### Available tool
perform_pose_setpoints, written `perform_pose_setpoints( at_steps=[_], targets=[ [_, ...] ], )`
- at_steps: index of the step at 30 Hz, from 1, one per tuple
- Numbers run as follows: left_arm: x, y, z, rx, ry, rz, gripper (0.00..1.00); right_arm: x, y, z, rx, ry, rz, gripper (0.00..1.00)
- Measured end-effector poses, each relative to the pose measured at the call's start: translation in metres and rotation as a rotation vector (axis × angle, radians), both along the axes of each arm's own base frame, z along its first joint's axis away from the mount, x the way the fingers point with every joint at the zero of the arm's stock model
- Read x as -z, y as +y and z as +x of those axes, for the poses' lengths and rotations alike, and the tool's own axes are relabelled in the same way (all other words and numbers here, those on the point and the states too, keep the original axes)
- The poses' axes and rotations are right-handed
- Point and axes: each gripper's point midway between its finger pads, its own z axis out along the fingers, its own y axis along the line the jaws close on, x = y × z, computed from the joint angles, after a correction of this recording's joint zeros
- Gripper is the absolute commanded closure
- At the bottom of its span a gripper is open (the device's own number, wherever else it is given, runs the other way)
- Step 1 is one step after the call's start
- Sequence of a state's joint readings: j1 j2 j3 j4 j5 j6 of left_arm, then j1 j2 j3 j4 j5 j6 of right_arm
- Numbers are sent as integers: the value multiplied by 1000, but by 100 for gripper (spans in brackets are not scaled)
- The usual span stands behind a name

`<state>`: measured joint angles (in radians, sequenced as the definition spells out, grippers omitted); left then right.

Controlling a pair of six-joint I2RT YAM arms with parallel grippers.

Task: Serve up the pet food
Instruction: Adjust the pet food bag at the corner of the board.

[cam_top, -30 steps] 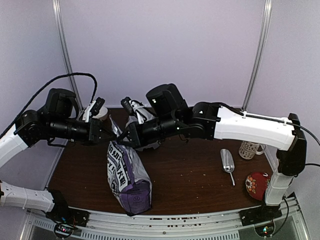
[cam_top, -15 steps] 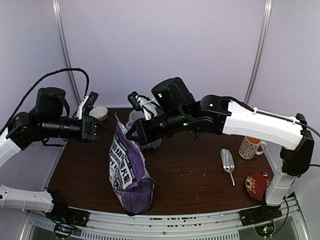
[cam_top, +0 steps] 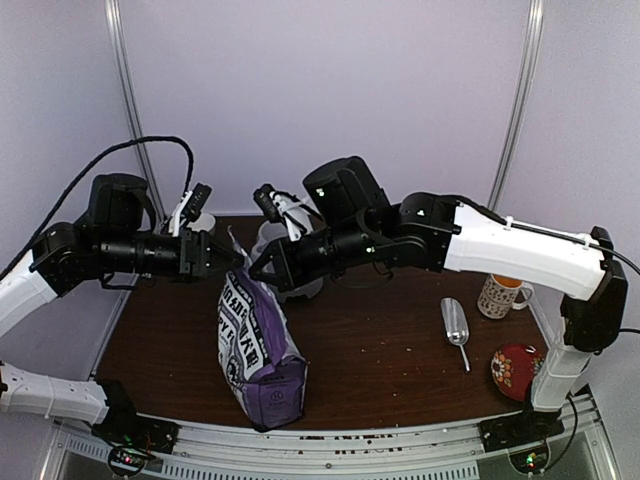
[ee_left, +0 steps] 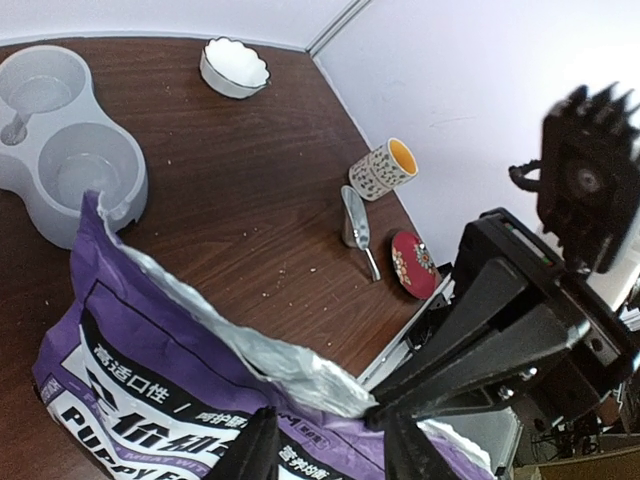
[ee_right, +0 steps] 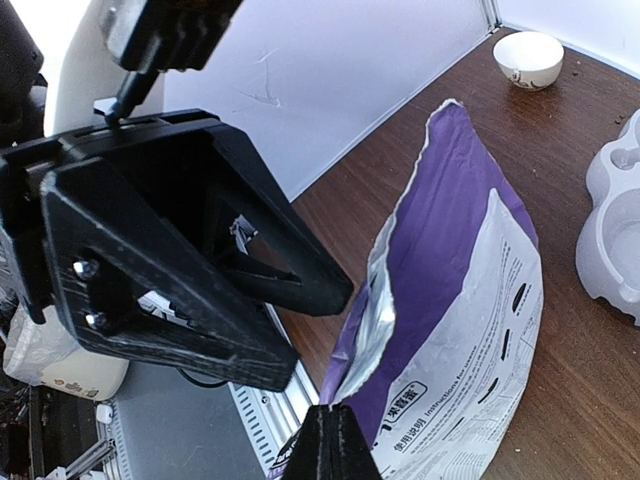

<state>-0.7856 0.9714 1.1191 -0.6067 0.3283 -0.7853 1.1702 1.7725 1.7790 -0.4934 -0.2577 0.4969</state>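
The left gripper (cam_top: 220,257) has let go of the bag (cam_top: 255,345). Its fingers now stand apart just beside the torn top, after backing off and coming back. The bag is still upright, one lip pinched in the closed right gripper (cam_top: 262,270). The food is hidden inside and none is served; a fresh left grip seems due. Dark wood table (cam_top: 380,350), crumbs, double bowl (ee_left: 70,150), scoop (cam_top: 455,322), mug (cam_top: 498,295); pale walls.

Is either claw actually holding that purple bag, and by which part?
The right claw pinches the purple bag by its torn-open top edge. The left claw is open near that edge, gripping nothing.
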Motion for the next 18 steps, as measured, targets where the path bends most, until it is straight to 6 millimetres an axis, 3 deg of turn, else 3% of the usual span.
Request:
perform_pose_setpoints(
  at_steps=[5,13,18],
  targets=[
    [10,-4,4,-1,27,14,69,0,1,0,-4,-1,5,100],
    [16,-6,6,-4,29,16,89,0,-1,-1,-4,-3,9,100],
    [15,-9,8,-2,25,8,90,0,-2,-1,-3,-4,8,100]
  ],
)
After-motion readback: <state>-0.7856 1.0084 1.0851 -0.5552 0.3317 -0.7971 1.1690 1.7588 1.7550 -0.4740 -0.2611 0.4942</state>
